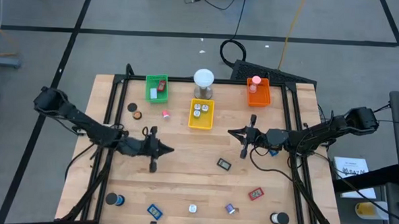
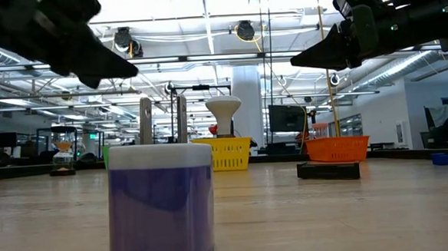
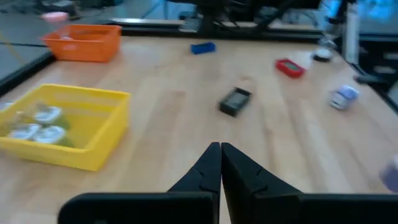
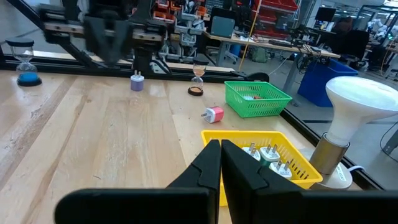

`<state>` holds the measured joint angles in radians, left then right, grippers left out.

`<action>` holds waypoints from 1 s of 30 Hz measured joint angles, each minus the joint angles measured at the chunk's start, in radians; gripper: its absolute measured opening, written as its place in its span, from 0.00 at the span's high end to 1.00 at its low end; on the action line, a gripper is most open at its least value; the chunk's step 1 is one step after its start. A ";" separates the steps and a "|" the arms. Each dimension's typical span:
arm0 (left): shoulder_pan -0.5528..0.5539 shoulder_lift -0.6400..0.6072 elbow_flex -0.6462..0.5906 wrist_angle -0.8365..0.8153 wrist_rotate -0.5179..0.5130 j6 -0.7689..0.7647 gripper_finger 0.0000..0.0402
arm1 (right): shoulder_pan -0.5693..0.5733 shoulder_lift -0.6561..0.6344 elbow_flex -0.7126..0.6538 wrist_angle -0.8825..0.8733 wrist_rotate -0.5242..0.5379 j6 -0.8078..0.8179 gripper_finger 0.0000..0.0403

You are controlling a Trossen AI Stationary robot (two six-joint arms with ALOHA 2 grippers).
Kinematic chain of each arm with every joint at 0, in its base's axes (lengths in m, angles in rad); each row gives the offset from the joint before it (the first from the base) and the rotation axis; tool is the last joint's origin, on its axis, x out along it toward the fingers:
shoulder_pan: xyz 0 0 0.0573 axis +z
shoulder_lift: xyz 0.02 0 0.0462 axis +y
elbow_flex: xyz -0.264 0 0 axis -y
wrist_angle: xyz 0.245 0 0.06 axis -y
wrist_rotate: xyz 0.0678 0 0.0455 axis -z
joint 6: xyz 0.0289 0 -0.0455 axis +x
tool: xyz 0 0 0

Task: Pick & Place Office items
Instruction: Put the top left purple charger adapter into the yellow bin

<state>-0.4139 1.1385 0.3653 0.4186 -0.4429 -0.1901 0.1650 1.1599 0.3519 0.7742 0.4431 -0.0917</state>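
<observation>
My left gripper (image 1: 169, 150) (image 3: 220, 150) is shut and holds nothing, hovering over the table's left-middle and pointing right. My right gripper (image 1: 231, 133) (image 4: 220, 147) is also shut with nothing in it. It hovers right of the yellow tray (image 1: 200, 116) and points left. Office items sit on the wood: a dark piece (image 1: 224, 164) (image 3: 236, 101), a red piece (image 1: 255, 193) (image 3: 290, 67), a blue piece (image 1: 155, 211), a silvery round bit (image 1: 192, 208), a purple bit (image 1: 230, 208), black-capped hourglasses (image 1: 117, 200) (image 1: 280, 219) and a pink bit (image 1: 166, 114) (image 4: 213, 114).
A green tray (image 1: 157, 87), an orange tray (image 1: 258, 93) and a white-domed cylinder (image 1: 203, 84) stand along the far edge. A small hourglass stands near the green tray. A blue item (image 1: 273, 152) lies under my right arm. Bare wood spreads between the grippers.
</observation>
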 joint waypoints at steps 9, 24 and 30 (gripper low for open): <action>-0.196 0.000 0.236 -0.603 -0.214 -0.187 0.98 | 0.000 0.000 0.000 0.000 0.000 0.000 0.99; -0.357 0.000 0.365 -1.029 -0.186 -0.523 0.98 | 0.000 0.000 0.000 0.000 0.000 0.000 0.99; -0.406 0.005 0.365 -1.082 -0.158 -0.602 0.98 | 0.000 0.000 0.000 0.000 0.000 0.000 0.99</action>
<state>-0.8195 1.1437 0.7303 -0.6635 -0.6010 -0.7921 0.1650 1.1599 0.3519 0.7742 0.4431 -0.0914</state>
